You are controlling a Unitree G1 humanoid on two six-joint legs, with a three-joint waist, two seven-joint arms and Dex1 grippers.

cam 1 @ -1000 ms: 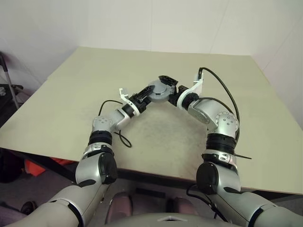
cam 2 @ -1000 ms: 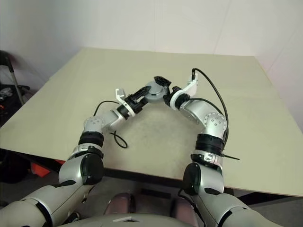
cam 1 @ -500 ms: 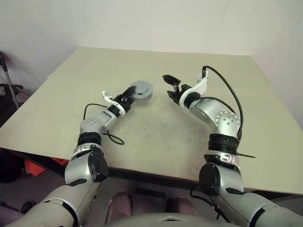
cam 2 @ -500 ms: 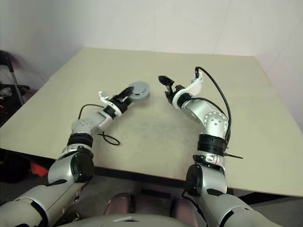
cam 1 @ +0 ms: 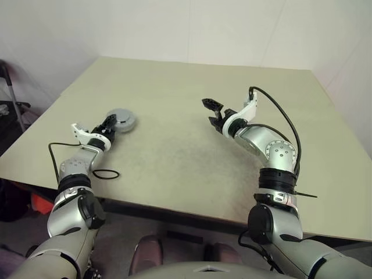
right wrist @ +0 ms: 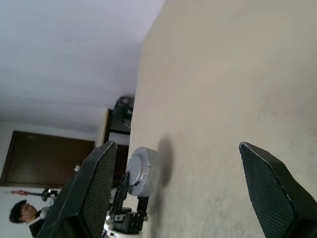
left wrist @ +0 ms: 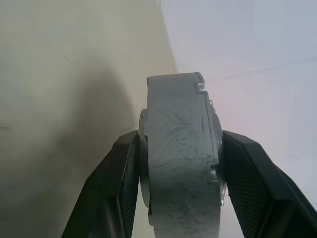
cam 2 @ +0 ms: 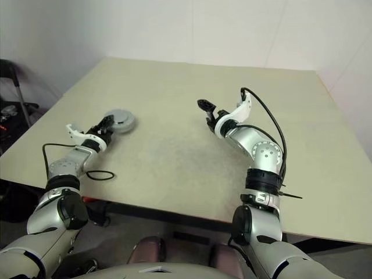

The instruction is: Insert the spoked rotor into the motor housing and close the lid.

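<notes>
Beige table (cam 1: 192,87) seen against white wall (cam 1: 174,26). Red object (cam 1: 40,204) seen beneath table's near-left edge. Person (right wrist: 22,214) and dark doorway (right wrist: 44,158) glimpsed in right wrist view.

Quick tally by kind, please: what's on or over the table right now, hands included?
Hands: 2 (left hand, right hand)
Grey motor housing: 1, gripped by the left hand
Table: 1
Total: 4

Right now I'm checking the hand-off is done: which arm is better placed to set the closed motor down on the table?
Left. Its tool is shut on the closed motor housing, low over the table. The right tool hangs open and empty, apart from it.
</notes>
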